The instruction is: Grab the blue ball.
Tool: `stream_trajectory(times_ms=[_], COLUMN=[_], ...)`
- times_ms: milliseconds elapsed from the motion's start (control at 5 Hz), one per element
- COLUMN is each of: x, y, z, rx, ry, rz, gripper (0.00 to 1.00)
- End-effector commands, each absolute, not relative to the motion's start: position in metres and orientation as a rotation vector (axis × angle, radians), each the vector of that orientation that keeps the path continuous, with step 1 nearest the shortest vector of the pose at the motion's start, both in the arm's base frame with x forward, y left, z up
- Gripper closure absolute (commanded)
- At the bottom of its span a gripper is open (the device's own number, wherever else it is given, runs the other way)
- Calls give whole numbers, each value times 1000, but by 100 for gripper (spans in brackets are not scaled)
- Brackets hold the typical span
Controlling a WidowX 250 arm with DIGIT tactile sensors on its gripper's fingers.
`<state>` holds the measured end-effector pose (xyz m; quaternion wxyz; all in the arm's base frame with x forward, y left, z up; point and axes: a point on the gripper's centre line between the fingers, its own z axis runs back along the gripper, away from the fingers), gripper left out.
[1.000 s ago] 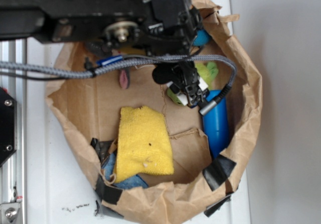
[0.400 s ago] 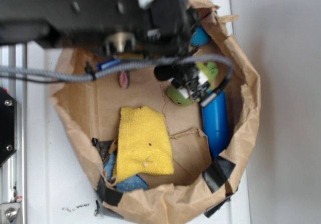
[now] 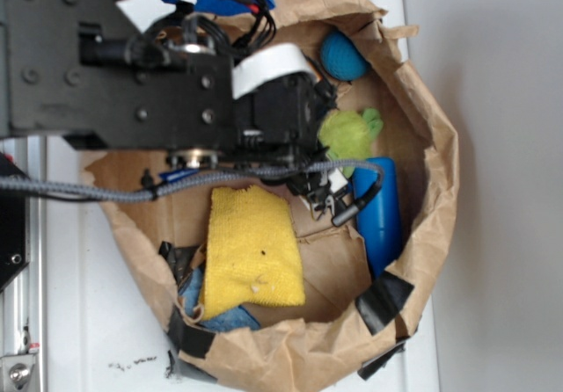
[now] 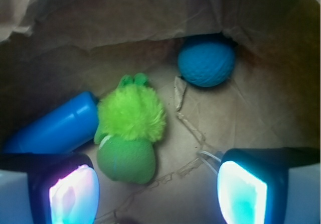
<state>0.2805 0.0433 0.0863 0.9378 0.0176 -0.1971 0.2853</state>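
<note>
Both fingers of the hand (image 4: pixel 158 191) spread wide, empty, framing the plush (image 4: pixel 129 133); ball (image 4: pixel 206 60) sits at 1 o'clock against the bag wall (image 4: pixel 100 13), so likely lining up.

Blue ball (image 4: pixel 206 61) matt, dimpled; green plush (image 4: pixel 131 114) fuzzy.

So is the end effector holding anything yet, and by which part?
Nothing is held. The end effector is open and empty; the blue ball lies untouched against the bag wall.
</note>
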Motion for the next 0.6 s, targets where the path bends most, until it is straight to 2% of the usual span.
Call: stream_trajectory(times_ms=[0,200,400], x=[311,324,322], y=[50,53,57], z=[85,78,83], rx=[66,94,76], ry=[-432,-428,-438], rz=[661,701,699], gripper=[0,0,0])
